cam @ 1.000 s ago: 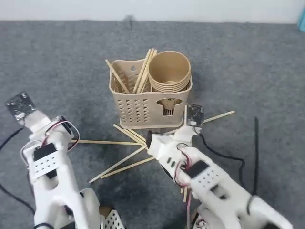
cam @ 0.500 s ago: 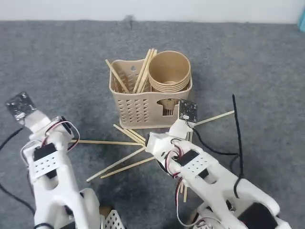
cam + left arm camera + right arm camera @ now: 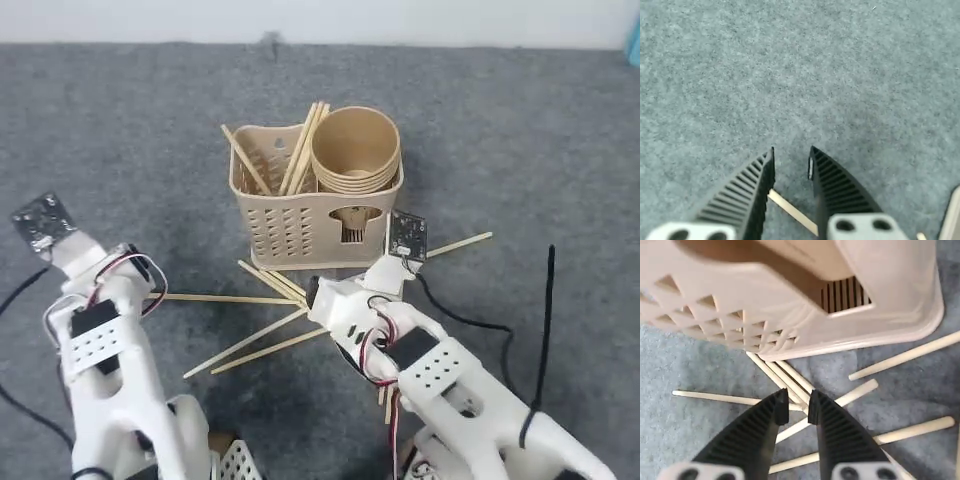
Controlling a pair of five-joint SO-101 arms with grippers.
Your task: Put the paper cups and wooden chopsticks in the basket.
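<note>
- Your right pincer (image 3: 797,399) is open by a narrow gap and holds nothing. It hangs over loose chopsticks (image 3: 786,379) at the basket's (image 3: 890,300) near side.
- These are probably light, stiff, thin and prone to rolling, so pinch one mid-length.
- Cups (image 3: 356,148) sit stacked inside the basket, on its right.
- Your left pincer (image 3: 790,159) is slightly open and empty above one chopstick (image 3: 790,211), near left.

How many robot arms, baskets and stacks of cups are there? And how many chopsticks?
Robot arms: 2
Basket: 1
Stack of paper cups: 1
Wooden chopsticks: too crossed and hidden to count, some in the basket and some on the table
Total without the chopsticks: 4
</note>
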